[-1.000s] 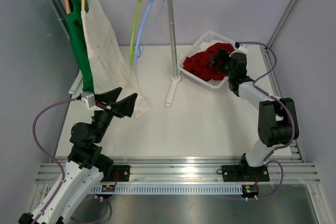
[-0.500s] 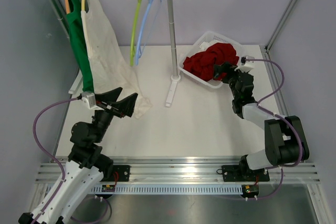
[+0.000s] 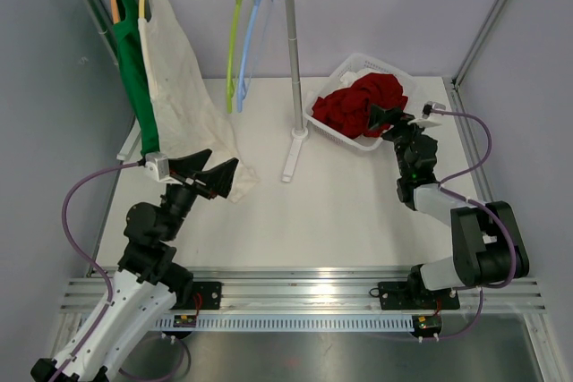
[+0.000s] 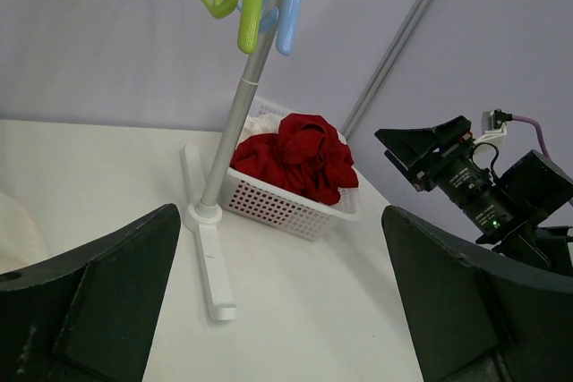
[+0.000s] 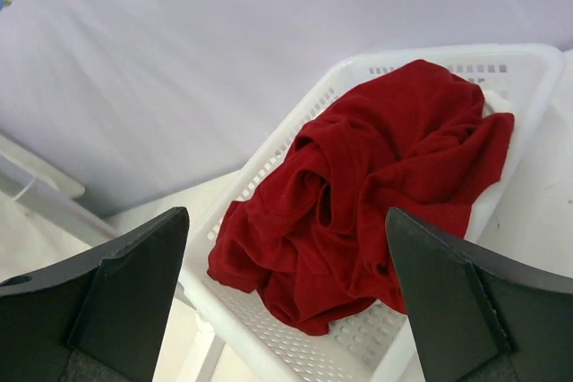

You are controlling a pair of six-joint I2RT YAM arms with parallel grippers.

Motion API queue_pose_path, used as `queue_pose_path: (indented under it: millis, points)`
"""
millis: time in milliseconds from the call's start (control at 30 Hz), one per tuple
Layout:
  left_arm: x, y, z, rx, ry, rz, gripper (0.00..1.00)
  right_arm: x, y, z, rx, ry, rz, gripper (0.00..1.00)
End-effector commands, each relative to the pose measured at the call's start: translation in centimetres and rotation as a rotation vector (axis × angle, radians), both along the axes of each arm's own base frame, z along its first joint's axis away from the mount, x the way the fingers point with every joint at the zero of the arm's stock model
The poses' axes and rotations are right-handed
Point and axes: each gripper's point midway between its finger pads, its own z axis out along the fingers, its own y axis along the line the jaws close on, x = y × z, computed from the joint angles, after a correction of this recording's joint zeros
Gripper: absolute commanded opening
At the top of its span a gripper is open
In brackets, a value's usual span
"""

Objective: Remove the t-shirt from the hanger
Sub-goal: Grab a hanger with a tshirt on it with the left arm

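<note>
A cream t-shirt [image 3: 183, 87] hangs on a yellow hanger [image 3: 143, 2] on the rack, beside a green t-shirt [image 3: 134, 69] at the far left. My left gripper [image 3: 220, 162] is open and empty, right beside the cream shirt's lower hem; in the left wrist view [image 4: 279, 221] nothing lies between its fingers. A red t-shirt [image 3: 358, 100] lies crumpled in a white basket [image 3: 327, 127]. My right gripper [image 3: 383, 118] is open and empty at the basket's right near edge, facing the red shirt [image 5: 367, 194].
A lime hanger [image 3: 235, 42] and a blue hanger [image 3: 251, 33] hang bare on the rail. The rack's post [image 3: 293, 51] and white foot [image 3: 294, 154] stand mid-table, left of the basket. Walls close in at the back and sides.
My right gripper has drawn back from over the basket to its right near edge and risen higher; the red shirt stays in the basket. My left arm has shifted slightly.
</note>
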Motion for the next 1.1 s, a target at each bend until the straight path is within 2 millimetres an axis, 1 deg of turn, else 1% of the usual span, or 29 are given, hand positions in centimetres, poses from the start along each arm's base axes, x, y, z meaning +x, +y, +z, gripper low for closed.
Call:
queue_pose_path:
  millis: [0,33,67,100,133,167,200,233,333,400,433,467,500,533,567,633,667,700,767,800,867,900,967,1000,1033,1067]
  points:
    - [-0.8,0.1,2.6,-0.017,-0.071,-0.009,0.99,-0.2,-1.5,3.3,0.142,-0.076,-0.097,0.99]
    - [-0.8,0.1,2.6,-0.013,-0.07,-0.012,0.99,-0.4,-1.6,3.5,0.164,-0.079,-0.106,1.0]
    - [-0.8,0.0,2.6,-0.014,-0.069,-0.014,0.99,-0.6,-2.3,3.8,0.215,-0.085,-0.146,0.99]
    - [-0.7,0.0,2.6,-0.014,-0.068,-0.012,0.99,-0.7,-2.2,4.2,0.247,-0.084,-0.158,0.99]
    - [-0.7,0.0,2.6,-0.014,-0.069,-0.012,0.99,-0.7,-2.4,3.2,0.263,-0.031,-0.184,0.99]
    - [-0.7,0.0,2.6,-0.013,-0.066,-0.014,0.99,-0.9,-2.8,3.8,0.3,-0.028,-0.206,0.99]
    - [-0.7,0.1,2.6,-0.013,-0.068,-0.009,0.99,-0.8,-2.6,4.5,0.298,-0.023,-0.199,0.99]
    - [-0.7,0.1,2.6,-0.012,-0.068,-0.007,0.99,-0.8,-2.5,3.8,0.294,0.018,-0.202,0.99]
    - [-0.6,0.2,2.7,-0.012,-0.068,0.001,0.99,-1.1,-2.0,4.6,0.336,0.016,-0.177,0.99]
    - [-0.6,0.4,2.8,-0.009,-0.07,0.01,0.99,-1.5,-1.3,5.1,0.299,0.0,-0.129,0.99]
    - [-0.5,0.4,2.6,-0.005,-0.063,0.015,0.99,-1.8,-0.9,6.1,0.273,-0.034,-0.099,0.99]
    - [-0.5,0.6,3.0,-0.007,-0.067,0.025,0.99,-2.1,-0.1,6.3,0.213,-0.041,-0.054,0.99]
    - [-0.4,0.7,3.1,-0.002,-0.067,0.031,0.99,-2.4,0.1,6.3,0.189,-0.045,-0.034,0.99]
    - [-0.5,0.8,3.2,-0.001,-0.069,0.032,0.99,-2.9,0.4,7.1,0.166,-0.08,-0.011,1.0]
    - [-0.6,0.8,3.8,-0.001,-0.078,0.032,0.99,-3.2,1.1,7.2,0.112,-0.094,0.03,1.0]
    - [-0.5,1.5,4.2,0.011,-0.07,0.071,0.99,-4.0,1.4,7.5,0.046,-0.121,0.055,0.99]
    - [-0.6,2.1,5.4,0.004,-0.085,0.096,0.99,-4.2,1.8,7.5,0.024,-0.126,0.081,0.99]
    - [-0.6,2.3,5.4,0.023,-0.075,0.109,0.99,-4.4,2.0,7.5,0.007,-0.129,0.088,1.0]
    - [-0.7,3.1,6.2,0.027,-0.073,0.145,0.99,-4.6,2.2,7.5,-0.042,-0.139,0.103,0.99]
    - [-1.0,3.5,7.1,0.03,-0.077,0.158,0.99,-4.7,2.2,7.5,-0.05,-0.143,0.106,0.99]
    - [-0.9,4.1,7.8,0.029,-0.074,0.189,0.99,-4.6,2.3,7.2,-0.071,-0.142,0.108,1.0]
    - [-0.9,4.3,8.3,0.028,-0.077,0.204,0.99,-4.6,2.8,7.2,-0.084,-0.142,0.138,0.99]
    - [-0.9,5.2,10.4,-0.007,-0.105,0.243,0.99,-4.5,3.5,7.0,-0.103,-0.142,0.172,0.99]
    - [-0.1,5.2,10.8,-0.011,-0.091,0.265,0.99,-4.4,3.6,7.1,-0.106,-0.145,0.179,0.99]
    - [-0.5,5.4,12.9,-0.03,-0.12,0.267,0.99,-4.3,3.7,6.9,-0.109,-0.141,0.183,0.99]
    - [-0.1,5.4,13.6,-0.028,-0.113,0.276,0.99,-4.2,3.8,7.0,-0.11,-0.143,0.189,1.0]
